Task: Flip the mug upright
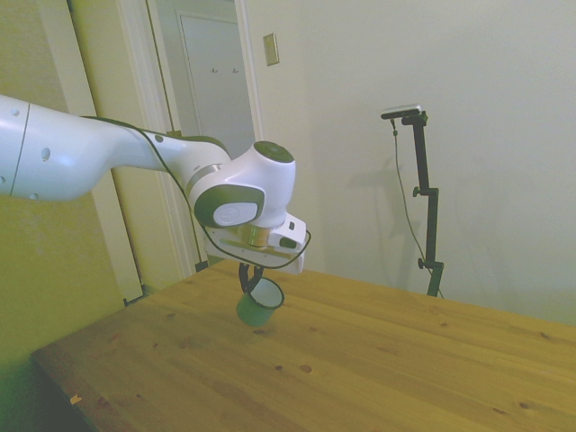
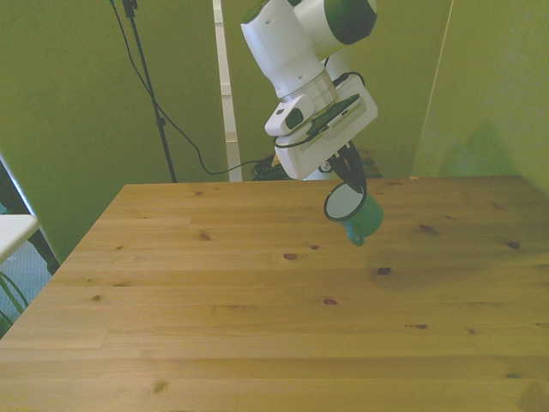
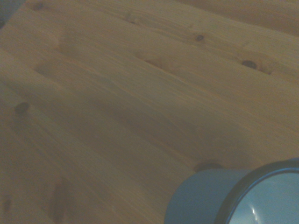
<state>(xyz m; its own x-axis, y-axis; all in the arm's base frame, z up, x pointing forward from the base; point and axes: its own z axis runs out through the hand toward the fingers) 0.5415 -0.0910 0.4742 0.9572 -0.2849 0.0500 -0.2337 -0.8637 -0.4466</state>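
1. The pincer hangs below the white arm, and its dark fingers are closed on the rim of the mug.
2. In the side view the mug is lifted clear of the desk, tilted, with its white inside and dark rim turned up and toward the picture's right and its green body slanting down toward the desk.
3. In the front view the mug hangs just under the pincer, its round white opening facing the front view's left and partly toward the camera, and its green body pointing down to the front view's right.
4. From there it sits over the far part of the desk, toward the front view's right of the middle, with a soft shadow on the wood below and to the right of it.
5. The wrist view shows the mug from close by, its blue-green wall, dark rim and pale inside in one corner, with knotty wooden boards filling the rest.
6. I cannot make out the handle in any view.
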